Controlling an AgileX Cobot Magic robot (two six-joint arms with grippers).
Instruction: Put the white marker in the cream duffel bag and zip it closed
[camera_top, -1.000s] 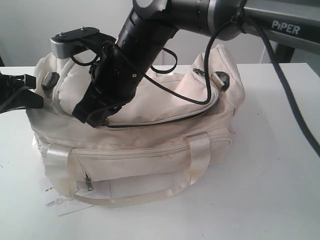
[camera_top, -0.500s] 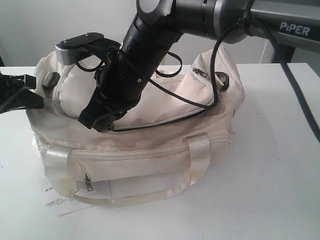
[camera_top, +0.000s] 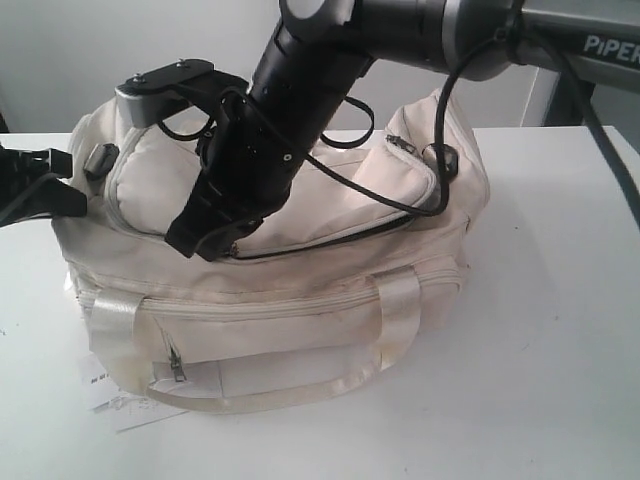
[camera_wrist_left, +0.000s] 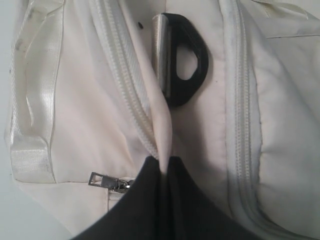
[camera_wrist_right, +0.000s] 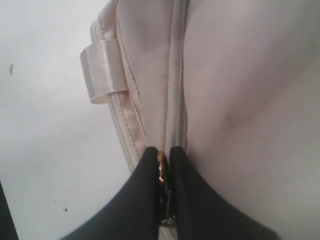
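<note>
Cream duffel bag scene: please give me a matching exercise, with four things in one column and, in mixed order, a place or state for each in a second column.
Things:
1. right arm's fingers
2. left arm's fingers
3. paper tag
4. black ring

Places or states:
A. on the table, partly under the cream duffel bag
B. shut on the top zipper's pull
C. shut on a fold of fabric
D. at the bag's end, on a metal bar

Pairs: 1-B, 2-C, 3-A, 4-D

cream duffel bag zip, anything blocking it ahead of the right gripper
Nothing visible. The right gripper pinches the zip pull; the open slit ahead lies bare, though the arm's black cable droops close above it.
</note>
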